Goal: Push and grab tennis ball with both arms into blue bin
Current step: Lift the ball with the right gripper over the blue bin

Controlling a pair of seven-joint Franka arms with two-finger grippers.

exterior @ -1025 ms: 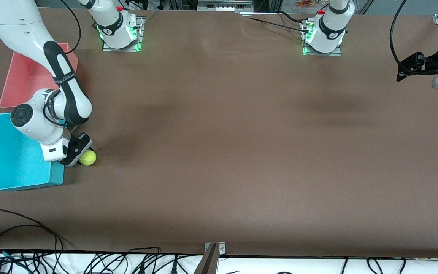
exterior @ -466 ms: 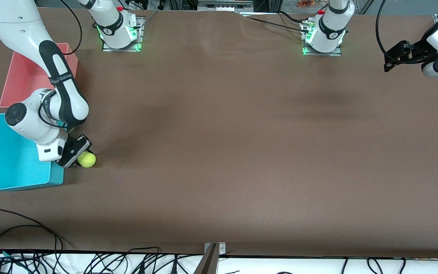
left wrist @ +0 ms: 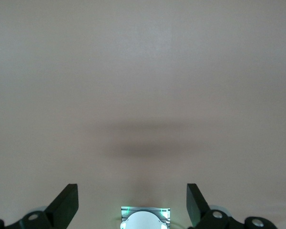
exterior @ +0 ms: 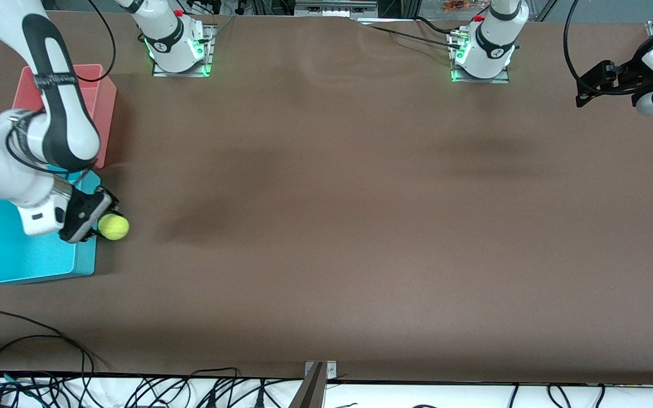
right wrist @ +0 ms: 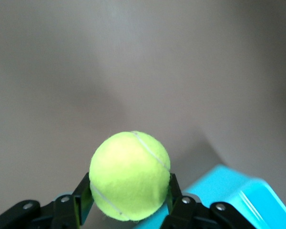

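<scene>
Gripping the tennis ball (exterior: 113, 226) between both fingers, the right claw (exterior: 93, 217) is closed on it at the lower left of the front frame, lifted over the table (exterior: 326, 198) just beside the blue bin's (exterior: 26, 255) wall. In the right wrist view the ball (right wrist: 129, 175) sits clamped between the fingers (right wrist: 84, 200), with a bin corner (right wrist: 229, 191) showing beneath. A pink bin (exterior: 105, 102) stands farther from the camera than the blue one. The left claw (exterior: 590, 88), at the upper right, hangs spread wide and empty; the left arm waits there.
</scene>
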